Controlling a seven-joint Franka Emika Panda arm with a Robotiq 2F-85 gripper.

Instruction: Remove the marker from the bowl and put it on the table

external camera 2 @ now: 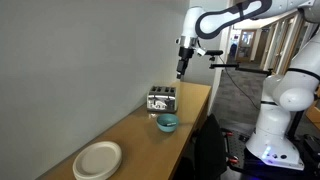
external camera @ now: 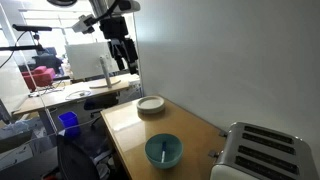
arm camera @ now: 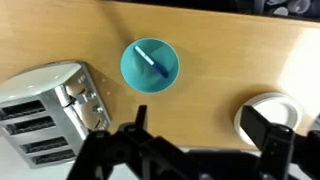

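Observation:
The teal bowl (arm camera: 150, 65) sits on the tan wooden table (arm camera: 215, 70), and the pale marker (arm camera: 152, 61) lies inside it at a slant. The bowl also shows in both exterior views (external camera: 164, 151) (external camera 2: 167, 123), with the marker (external camera: 165, 152) visible as a pale stick in it. My gripper (arm camera: 205, 125) is open and empty, high above the table, well clear of the bowl. It shows in both exterior views (external camera: 122, 52) (external camera 2: 182, 68).
A silver toaster (arm camera: 48, 112) (external camera: 262, 152) (external camera 2: 162, 99) stands beside the bowl. A flat white dish (arm camera: 268, 112) (external camera: 150, 104) (external camera 2: 97, 160) sits farther along the table. A white wall runs along one table edge. Cluttered desks stand beyond the table (external camera: 60, 90).

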